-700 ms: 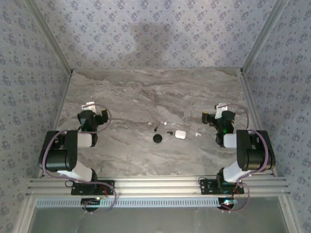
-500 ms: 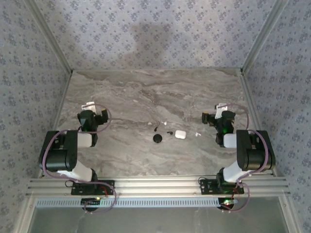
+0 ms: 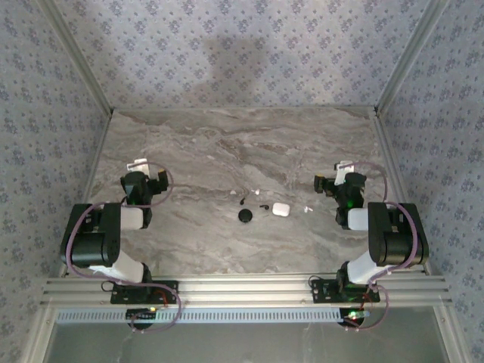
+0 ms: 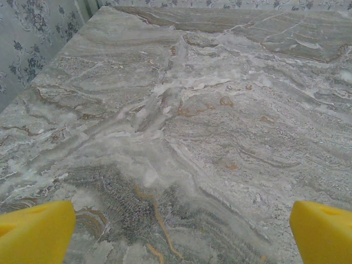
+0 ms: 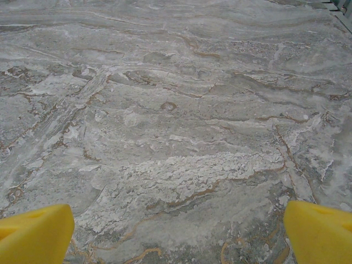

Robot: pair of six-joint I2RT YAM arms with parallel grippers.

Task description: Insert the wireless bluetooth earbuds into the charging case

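Note:
Two tiny black wireless bluetooth earbuds lie mid-table, one (image 3: 242, 200) to the left and one (image 3: 264, 207) to the right. Just in front of them sits a small round black charging case (image 3: 245, 215); its lid state is too small to tell. My left gripper (image 3: 144, 172) rests far to the left of them, and my right gripper (image 3: 342, 175) far to the right. In the left wrist view the left gripper (image 4: 185, 231) is open, yellow fingertips (image 4: 34, 231) wide apart over bare marble. The right gripper (image 5: 176, 234) is open too, nothing between its fingertips (image 5: 322, 231).
A small white rounded case (image 3: 281, 209) lies just right of the earbuds. Two tiny white bits (image 3: 255, 192) (image 3: 307, 208) sit near it. The marble table (image 3: 227, 144) is bordered by aluminium rails and patterned walls on three sides.

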